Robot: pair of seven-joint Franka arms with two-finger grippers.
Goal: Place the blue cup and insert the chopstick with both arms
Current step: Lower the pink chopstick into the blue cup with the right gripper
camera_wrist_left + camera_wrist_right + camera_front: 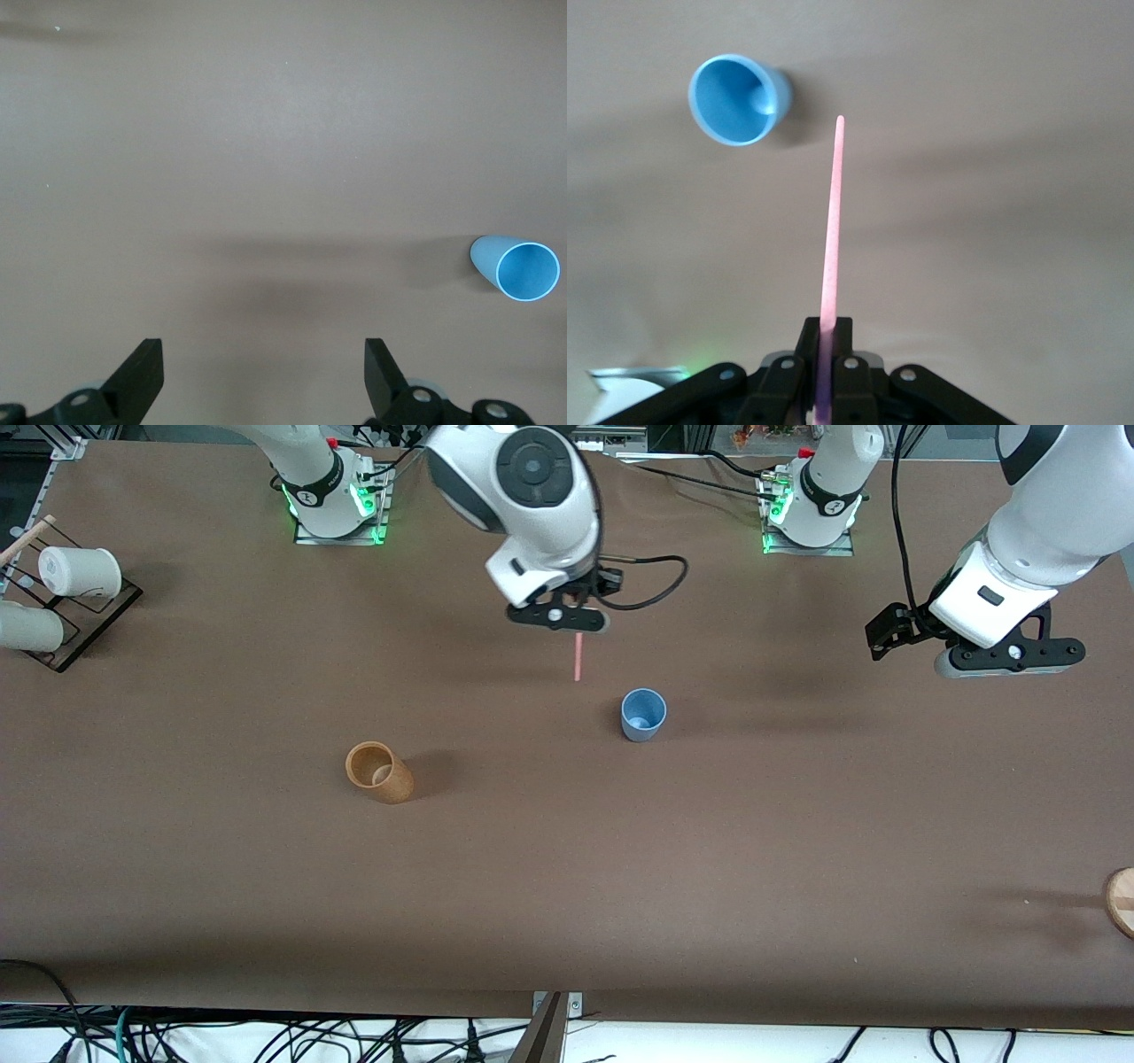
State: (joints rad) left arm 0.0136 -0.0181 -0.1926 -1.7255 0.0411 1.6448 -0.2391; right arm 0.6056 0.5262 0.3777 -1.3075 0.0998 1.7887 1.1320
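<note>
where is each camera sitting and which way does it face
Front view: high across the table, facing both arm bases; shows the right gripper holding the chopstick and the open left gripper.
Left wrist view: looks down past its open fingers at table.
Right wrist view: looks down along the chopstick.
All three share the blue cup.

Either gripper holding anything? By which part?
Right gripper is shut on the chopstick, pinching one end; the rest hangs toward the table. Left gripper is open, holding nothing.
</note>
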